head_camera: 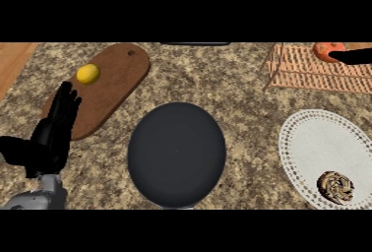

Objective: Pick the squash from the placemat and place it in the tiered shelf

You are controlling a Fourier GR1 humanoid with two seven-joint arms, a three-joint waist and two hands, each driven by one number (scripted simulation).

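Squash (328,50): one; orange, rounded, at upper right over the tiered shelf (312,74), an orange slatted rack. Off the placemat (323,147), a white oval mat at lower right. Likely light, stiff-skinned, smooth, prone to roll; best taken around its widest part.
Right hand (356,57): one; black, reaching in from the right edge, touching the squash; mostly out of view, finger state impossible to tell.
Left hand (54,128): one; released, fingers straight and up, resting at the left edge.
Lemon (88,74): one; yellow, on a brown cutting board (109,93), one.
Dark plate (176,153): one; at centre.
Round patterned item (335,186): one; on the placemat.
Surface (210,78): speckled stone.
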